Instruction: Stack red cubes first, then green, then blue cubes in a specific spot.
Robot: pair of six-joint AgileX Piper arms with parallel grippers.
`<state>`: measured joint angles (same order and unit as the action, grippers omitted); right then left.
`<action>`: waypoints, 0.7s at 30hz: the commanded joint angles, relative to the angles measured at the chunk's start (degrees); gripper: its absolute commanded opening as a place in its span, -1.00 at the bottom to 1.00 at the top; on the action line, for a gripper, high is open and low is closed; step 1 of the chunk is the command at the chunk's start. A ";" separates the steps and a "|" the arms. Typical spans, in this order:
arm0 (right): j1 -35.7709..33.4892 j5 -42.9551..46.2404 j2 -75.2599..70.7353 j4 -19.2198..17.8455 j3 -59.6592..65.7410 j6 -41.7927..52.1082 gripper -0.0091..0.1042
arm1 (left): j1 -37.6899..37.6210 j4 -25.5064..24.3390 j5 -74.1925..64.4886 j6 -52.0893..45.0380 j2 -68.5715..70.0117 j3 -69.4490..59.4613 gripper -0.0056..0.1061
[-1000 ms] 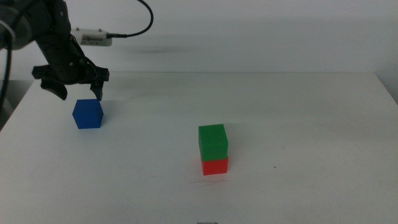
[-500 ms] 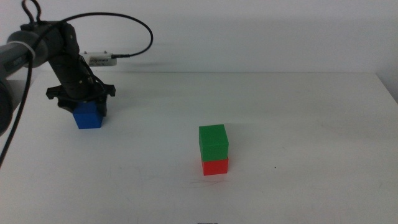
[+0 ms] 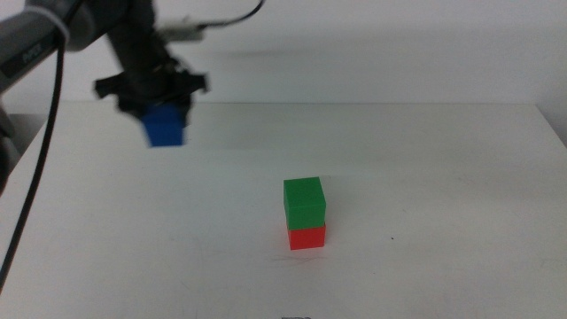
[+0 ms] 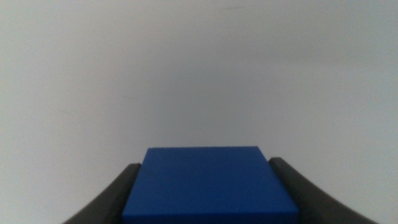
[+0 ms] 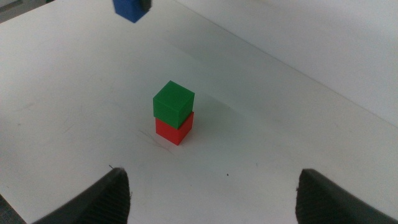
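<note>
White desk [image 3: 443, 177] first: the blue cube [image 3: 165, 126] no longer sits on it at the far left, where it was half a second ago. It now hangs in the air, clamped between the jaws of the left tool [image 3: 158, 97]; the left wrist view shows both jaws pressed on its sides. So pick is done, carry is under way. Stack near the desk's middle is unchanged: green cube [image 3: 304, 204] squarely on red cube [image 3: 306, 236]. Blue is well apart from it, up and to the left. Right tool [image 5: 211, 199] waits near, jaws spread wide, empty. Remaining, likely: bring blue over green and set it down.
</note>
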<state>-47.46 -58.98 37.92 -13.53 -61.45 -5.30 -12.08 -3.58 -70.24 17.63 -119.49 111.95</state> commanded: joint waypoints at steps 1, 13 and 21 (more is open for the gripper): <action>0.38 3.91 0.18 -1.84 -1.32 0.58 0.82 | -4.28 0.20 -5.44 6.16 7.43 0.99 -0.93; 0.38 3.91 0.18 -1.84 -1.32 0.58 0.82 | -25.15 -1.21 -5.39 21.68 10.20 1.03 -0.93; 0.38 3.91 0.18 -1.84 -1.32 0.58 0.82 | -32.93 -8.91 -5.39 31.09 9.67 -1.06 -0.93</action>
<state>-47.46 -58.88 37.92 -13.59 -61.45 -5.30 -44.38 -10.24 -71.03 46.53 -112.80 110.41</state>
